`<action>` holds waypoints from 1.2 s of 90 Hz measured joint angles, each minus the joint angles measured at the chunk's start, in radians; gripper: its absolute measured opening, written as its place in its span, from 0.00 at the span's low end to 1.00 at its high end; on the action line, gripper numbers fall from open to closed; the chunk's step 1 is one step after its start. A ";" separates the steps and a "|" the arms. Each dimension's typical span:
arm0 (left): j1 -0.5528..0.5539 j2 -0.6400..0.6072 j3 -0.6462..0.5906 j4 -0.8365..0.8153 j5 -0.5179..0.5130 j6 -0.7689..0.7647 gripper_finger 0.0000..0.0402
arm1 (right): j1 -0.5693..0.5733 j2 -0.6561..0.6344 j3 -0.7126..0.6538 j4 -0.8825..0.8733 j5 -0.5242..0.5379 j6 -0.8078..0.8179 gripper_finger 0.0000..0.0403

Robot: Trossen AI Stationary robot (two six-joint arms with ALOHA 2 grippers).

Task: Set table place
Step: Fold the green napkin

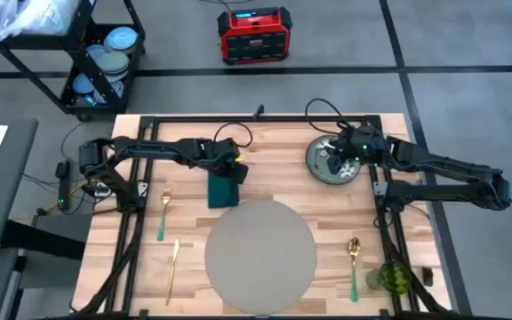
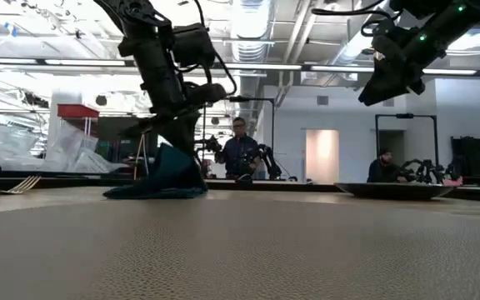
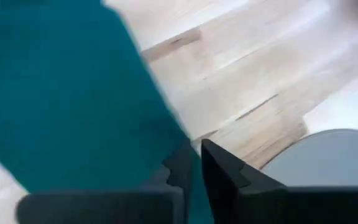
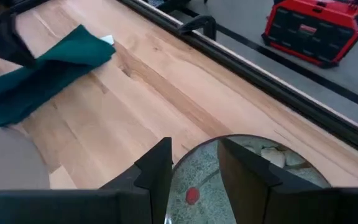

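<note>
Low view cut off both arms at the top and showed the grey placemat (image 2: 248, 250) only as a broad textured band across the foreground, its round outline lost. Its shape was clear from the high view: the placemat (image 1: 260, 253) lay flat on the wooden counter (image 1: 274, 169), near the front edge and between the cutlery. In the low view the left claw (image 2: 172, 142) came down on a dark green napkin (image 2: 161, 179) that rose in a peak to the fingers while its lower part rested on the counter. Left wrist view showed the fingers close together with the green cloth (image 3: 61, 93) between them, so the left claw was pinched on the napkin, with the placemat's edge (image 3: 328, 158) just beyond. From above, the napkin (image 1: 223, 190) sat just behind the placemat, and the left claw (image 1: 235, 169) was partly masked by its own arm.

Above the flowered plate (image 1: 334, 161) at the counter's back right hovered the right claw (image 1: 349, 158). Its wrist view showed two fingers parted, with nothing between them, over the plate (image 4: 229, 180); a small red mark on the plate could not be identified. In the low view the plate (image 2: 398, 190) was only a thin dark sliver.

The high and low views showed a fork; only the high view showed a gold knife (image 1: 173, 271), a spoon (image 1: 354, 267) and a green glass (image 1: 393, 277) half hidden at the front right corner. People in the room behind were visible in the low view, one at the centre and one at the right.
</note>
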 joint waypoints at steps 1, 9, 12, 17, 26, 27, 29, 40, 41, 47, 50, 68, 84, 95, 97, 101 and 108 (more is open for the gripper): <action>0.000 0.000 0.000 0.004 0.003 0.005 0.07 | 0.000 0.000 0.000 0.000 0.000 0.000 0.29; 0.002 0.000 0.000 0.011 0.031 0.038 0.13 | 0.000 0.000 0.000 0.000 -0.004 -0.001 0.29; 0.002 0.000 0.000 0.009 0.042 0.039 0.15 | 0.000 0.000 0.000 0.000 -0.006 -0.001 0.29; 0.002 0.000 0.000 0.004 0.053 0.042 0.19 | 0.000 0.000 0.000 0.000 -0.006 -0.001 0.29; 0.002 0.000 0.000 0.012 0.052 0.060 0.26 | 0.000 0.000 0.000 0.000 -0.007 -0.003 0.29; 0.002 0.000 0.000 0.015 0.052 0.060 0.27 | 0.000 0.000 0.000 0.000 -0.007 -0.003 0.29; 0.002 0.000 0.000 0.020 0.052 0.059 0.28 | 0.000 0.000 0.000 0.000 -0.007 -0.003 0.29; 0.043 -0.001 0.009 0.010 0.010 0.052 0.33 | 0.000 0.000 0.000 0.000 -0.007 -0.008 0.29; 0.049 -0.001 0.010 0.006 0.001 0.052 0.33 | 0.000 0.000 0.000 0.000 -0.007 -0.008 0.29; 0.089 -0.002 0.011 0.001 -0.040 0.088 0.33 | 0.000 0.000 0.000 0.000 -0.007 -0.009 0.29; 0.113 -0.001 0.011 0.006 -0.042 0.122 0.33 | 0.000 0.000 0.000 0.001 -0.007 -0.010 0.29; 0.212 -0.001 0.012 0.002 0.036 0.378 0.33 | 0.000 0.000 0.000 0.001 -0.012 -0.011 0.29; 0.279 -0.001 0.123 -0.186 0.043 0.551 0.33 | -0.001 0.005 -0.001 0.044 -0.038 -0.010 0.29; 0.302 -0.001 0.241 -0.390 0.045 0.550 0.33 | -0.037 0.066 0.002 0.236 -0.215 0.131 0.29; 0.303 -0.002 0.260 -0.421 0.046 0.536 0.33 | -0.044 0.090 0.008 0.264 -0.245 0.170 0.29; 0.299 -0.003 0.288 -0.483 0.047 0.523 0.33 | -0.055 0.151 0.031 0.297 -0.297 0.220 0.29; 0.279 -0.012 0.301 -0.579 0.049 0.533 0.33 | -0.067 0.288 0.091 0.315 -0.355 0.238 0.29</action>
